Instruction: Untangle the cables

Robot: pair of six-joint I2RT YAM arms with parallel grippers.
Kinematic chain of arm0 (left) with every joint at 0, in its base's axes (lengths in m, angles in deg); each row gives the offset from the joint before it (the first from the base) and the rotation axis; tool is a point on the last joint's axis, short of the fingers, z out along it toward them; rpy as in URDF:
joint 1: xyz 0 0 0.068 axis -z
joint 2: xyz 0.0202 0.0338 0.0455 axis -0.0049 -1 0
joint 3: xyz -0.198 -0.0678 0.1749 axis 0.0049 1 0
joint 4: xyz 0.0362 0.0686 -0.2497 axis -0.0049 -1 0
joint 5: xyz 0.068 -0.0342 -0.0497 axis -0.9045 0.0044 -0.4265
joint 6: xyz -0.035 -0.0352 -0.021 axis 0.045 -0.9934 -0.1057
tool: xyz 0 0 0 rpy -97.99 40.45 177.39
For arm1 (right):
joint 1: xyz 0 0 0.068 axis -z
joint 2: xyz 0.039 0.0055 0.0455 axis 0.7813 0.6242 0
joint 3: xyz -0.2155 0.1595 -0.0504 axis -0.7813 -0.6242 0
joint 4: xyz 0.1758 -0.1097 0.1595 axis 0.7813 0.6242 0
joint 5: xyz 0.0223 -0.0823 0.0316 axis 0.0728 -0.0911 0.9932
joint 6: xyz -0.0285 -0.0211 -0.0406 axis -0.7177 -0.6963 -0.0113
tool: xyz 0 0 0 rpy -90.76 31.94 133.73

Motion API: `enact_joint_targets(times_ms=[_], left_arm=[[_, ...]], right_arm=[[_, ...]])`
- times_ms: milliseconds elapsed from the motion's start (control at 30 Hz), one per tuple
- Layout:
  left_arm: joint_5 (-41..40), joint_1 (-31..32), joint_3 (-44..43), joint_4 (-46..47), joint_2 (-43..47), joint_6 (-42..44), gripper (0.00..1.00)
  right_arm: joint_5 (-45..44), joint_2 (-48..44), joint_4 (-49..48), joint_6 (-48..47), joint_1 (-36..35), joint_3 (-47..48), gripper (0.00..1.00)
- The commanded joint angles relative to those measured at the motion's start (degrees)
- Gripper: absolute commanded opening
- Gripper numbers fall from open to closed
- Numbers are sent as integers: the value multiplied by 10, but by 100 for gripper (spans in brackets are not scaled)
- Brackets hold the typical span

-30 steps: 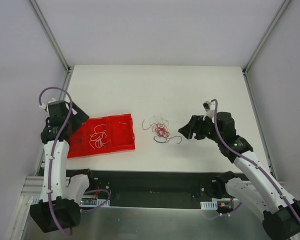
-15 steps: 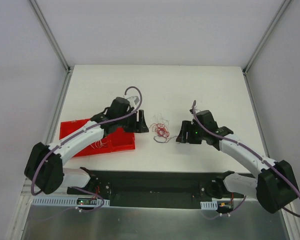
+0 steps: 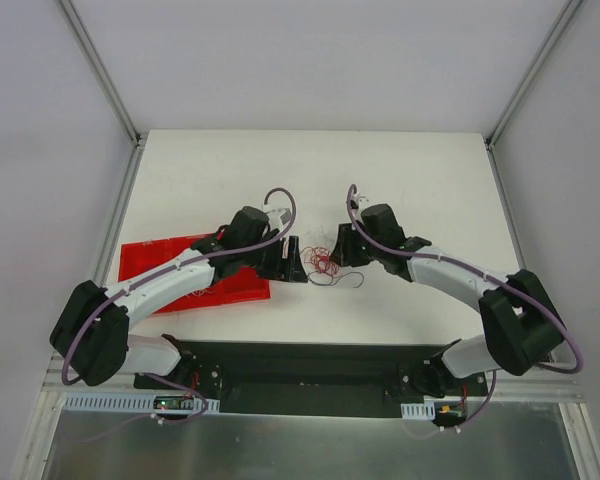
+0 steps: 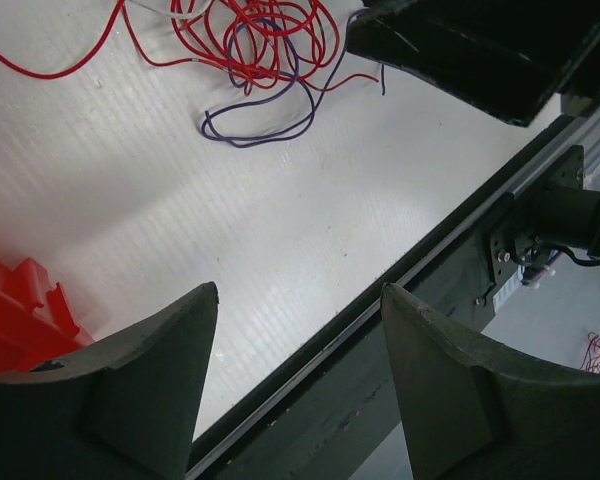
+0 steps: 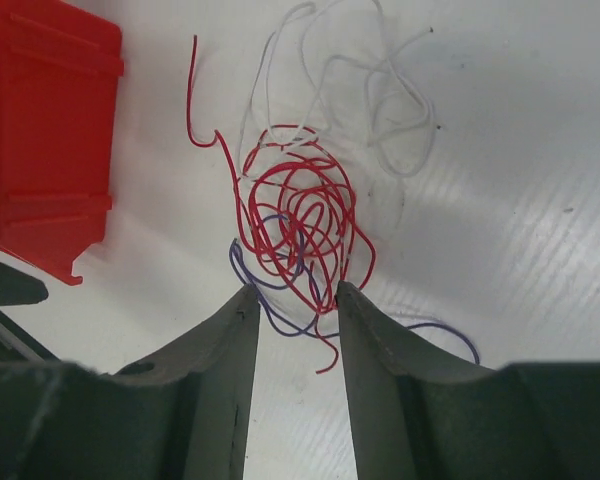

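White table, grey walls around. The cables sit near table centre, a bit toward 6 o'clock: 1 small loopy tangle, mostly red, with a purple strand trailing out at 6 o'clock and whitish strands spread at 12 to 1 o'clock.

Your left gripper is at 9 o'clock of the tangle, just beside it. In the wrist view its fingers stand wide apart, with bare table between them; it has hold of nothing, and the cables lie ahead of the tips.

Your right gripper is at 2 o'clock of the tangle. Its fingers are close together with a narrow gap. Red and purple loops reach between the 2 tips, and no pinch shows.

A red tray lies at 9 o'clock on the table, partly under your left arm.
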Motion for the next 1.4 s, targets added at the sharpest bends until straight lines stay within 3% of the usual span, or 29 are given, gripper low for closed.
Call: enact_joint_targets(times_ms=[0, 133, 267, 333, 500, 600, 767, 1067, 1200, 1367], left_arm=[[10, 1, 19, 17, 42, -14, 65], [13, 1, 21, 17, 45, -13, 66], [20, 1, 8, 17, 38, -2, 66], [22, 0, -3, 17, 28, 0, 66], [37, 1, -49, 17, -22, -7, 66], [51, 2, -89, 14, -83, -13, 74], [35, 9, -149, 15, -162, -16, 76], [76, 23, -258, 40, -267, -50, 85], [71, 21, -277, 49, -312, -72, 82], [76, 9, -304, 53, -392, -72, 70]], right_arm=[[1, 38, -55, -31, -17, 40, 38], [0, 65, -45, -33, -25, 60, 27], [-25, 68, -40, -29, -30, 54, 6], [-25, 57, -36, -31, -30, 45, 0], [7, -34, -30, -30, -30, 0, 0], [30, -103, -29, -17, -28, -20, 0], [52, -192, -3, 6, -26, -28, 0], [96, -265, -3, 40, -17, -9, 0], [106, -299, 44, 53, -13, 34, 0], [62, -357, 170, 18, -13, 164, 0]])
